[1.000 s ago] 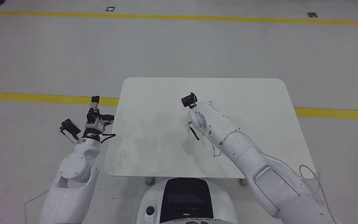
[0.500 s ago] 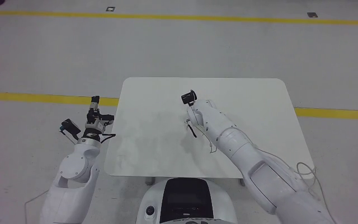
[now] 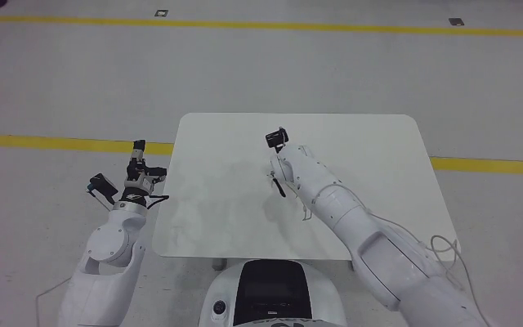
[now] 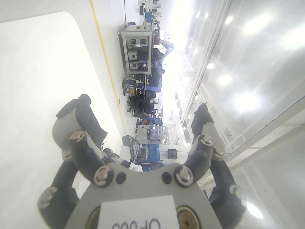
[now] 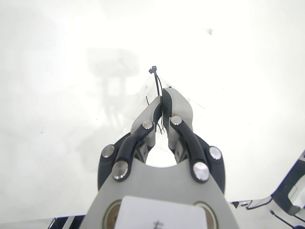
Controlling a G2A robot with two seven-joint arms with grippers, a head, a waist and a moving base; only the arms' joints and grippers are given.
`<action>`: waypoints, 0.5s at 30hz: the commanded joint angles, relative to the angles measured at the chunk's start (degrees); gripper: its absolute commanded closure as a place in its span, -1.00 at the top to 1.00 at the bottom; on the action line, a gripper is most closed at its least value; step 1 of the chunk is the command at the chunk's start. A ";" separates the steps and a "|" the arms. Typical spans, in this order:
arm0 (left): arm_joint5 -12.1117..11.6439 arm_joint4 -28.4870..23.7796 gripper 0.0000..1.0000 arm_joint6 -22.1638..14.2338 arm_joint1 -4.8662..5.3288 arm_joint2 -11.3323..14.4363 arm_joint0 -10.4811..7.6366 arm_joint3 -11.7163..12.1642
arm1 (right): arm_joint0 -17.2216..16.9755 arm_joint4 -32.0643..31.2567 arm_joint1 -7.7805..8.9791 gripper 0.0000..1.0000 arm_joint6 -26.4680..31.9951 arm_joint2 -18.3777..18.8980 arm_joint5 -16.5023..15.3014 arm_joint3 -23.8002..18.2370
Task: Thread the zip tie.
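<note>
A thin black zip tie [image 5: 156, 79] sticks out from between the fingers of my right gripper [image 5: 162, 96], its small square head at the far end, above the white table [image 5: 226, 72]. The right gripper is shut on the zip tie; more of the strap trails back between the fingers. In the top view the right gripper [image 3: 278, 181] is over the middle of the table [image 3: 368, 147], with the zip tie [image 3: 280, 190] hidden beneath the arm. My left gripper [image 4: 143, 110] is open and holds nothing; it stays off the table's left edge [image 3: 145, 163].
The table top around the right gripper is bare white, with a small dark speck [image 5: 209, 31] farther off. Yellow floor lines [image 3: 245, 24] run beyond the table. The table's rounded corner [image 4: 69, 17] lies beside the left gripper.
The right arm has shifted slightly forward across the table with the zip tie held. The left arm has not moved.
</note>
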 commanded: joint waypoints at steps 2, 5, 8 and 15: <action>0.00 0.00 1.00 0.00 0.00 0.00 0.00 0.00 | 0.17 -1.51 -0.56 -1.00 0.04 0.69 -0.01 1.24; 0.00 0.00 1.00 0.00 0.00 0.00 0.00 0.00 | 0.28 -3.18 -1.26 -1.00 0.30 1.43 -0.01 2.43; 0.00 0.00 1.00 0.00 0.00 0.00 0.00 0.00 | 0.34 -4.36 -1.98 -1.00 0.68 1.98 -0.01 3.36; 0.00 0.00 1.00 0.00 0.00 0.00 0.00 0.00 | 0.58 -6.18 -3.39 -1.00 0.83 3.05 -0.01 5.30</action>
